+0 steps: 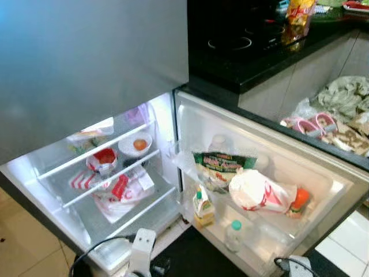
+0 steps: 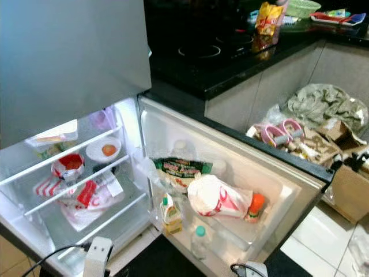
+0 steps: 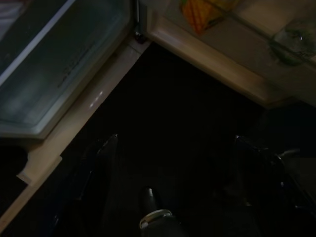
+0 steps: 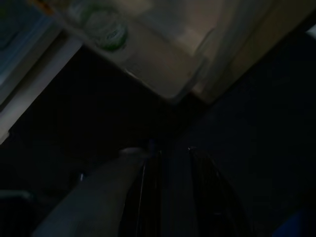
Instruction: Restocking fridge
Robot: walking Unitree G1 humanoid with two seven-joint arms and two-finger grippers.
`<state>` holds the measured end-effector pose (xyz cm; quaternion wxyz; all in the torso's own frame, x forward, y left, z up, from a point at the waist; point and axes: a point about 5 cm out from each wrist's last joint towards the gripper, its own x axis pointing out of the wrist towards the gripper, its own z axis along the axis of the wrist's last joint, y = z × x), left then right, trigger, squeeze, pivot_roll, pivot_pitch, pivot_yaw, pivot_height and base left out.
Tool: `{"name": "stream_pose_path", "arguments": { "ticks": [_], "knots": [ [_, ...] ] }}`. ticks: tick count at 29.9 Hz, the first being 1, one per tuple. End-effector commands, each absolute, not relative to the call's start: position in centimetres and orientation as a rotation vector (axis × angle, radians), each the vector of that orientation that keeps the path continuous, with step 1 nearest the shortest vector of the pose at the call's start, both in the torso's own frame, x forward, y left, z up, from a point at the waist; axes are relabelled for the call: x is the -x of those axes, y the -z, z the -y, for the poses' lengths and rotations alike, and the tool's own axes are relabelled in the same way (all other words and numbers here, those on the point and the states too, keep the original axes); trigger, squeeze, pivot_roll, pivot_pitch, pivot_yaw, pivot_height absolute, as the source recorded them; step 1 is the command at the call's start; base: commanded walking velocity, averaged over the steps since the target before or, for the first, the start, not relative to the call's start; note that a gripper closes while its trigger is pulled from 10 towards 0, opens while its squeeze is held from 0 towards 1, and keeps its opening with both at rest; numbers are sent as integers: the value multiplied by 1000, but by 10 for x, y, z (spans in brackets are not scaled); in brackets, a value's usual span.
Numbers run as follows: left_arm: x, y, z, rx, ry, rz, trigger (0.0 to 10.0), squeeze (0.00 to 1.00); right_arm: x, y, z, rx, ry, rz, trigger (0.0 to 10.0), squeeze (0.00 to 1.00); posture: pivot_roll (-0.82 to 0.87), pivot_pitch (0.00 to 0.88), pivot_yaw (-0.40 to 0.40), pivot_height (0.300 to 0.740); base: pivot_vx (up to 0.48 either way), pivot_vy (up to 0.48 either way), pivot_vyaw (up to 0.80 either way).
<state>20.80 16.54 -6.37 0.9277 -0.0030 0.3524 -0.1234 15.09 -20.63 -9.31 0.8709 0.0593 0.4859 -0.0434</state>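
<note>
Head view: open white fridge (image 1: pixel 190 124); white-and-red plastic bag (image 1: pixel 260 193) lies in the door shelf between green-labelled packet (image 1: pixel 222 164) and orange-capped bottle (image 1: pixel 298 202).
Left wrist: left gripper (image 3: pixel 175 168) low, fingers apart, dark.
Right wrist: right gripper (image 4: pixel 173 190) fingers nearly together, nothing held.

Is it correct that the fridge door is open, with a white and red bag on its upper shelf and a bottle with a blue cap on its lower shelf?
Not quite. The bottle on the lower shelf of the door has a green cap, not blue; the left eye view shows it. The rest is right: the door stands open, and the white and red bag lies on its upper shelf.
</note>
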Motion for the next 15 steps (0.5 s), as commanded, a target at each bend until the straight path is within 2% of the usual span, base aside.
{"name": "stream_pose_path", "arguments": {
  "ticks": [1, 15],
  "knots": [
    [-207, 65, -165, 18, 249, -730, 10000, 0, -153, 91, 212, -111, 102, -1004, 10000, 0, -75, 75, 47, 740, 0, -319, 0],
    [-206, 65, -165, 24, 247, -734, 10000, 0, -155, 90, 215, -90, 85, -1001, 10000, 0, -80, 74, 45, 740, 0, -319, 0]
  ]
}}
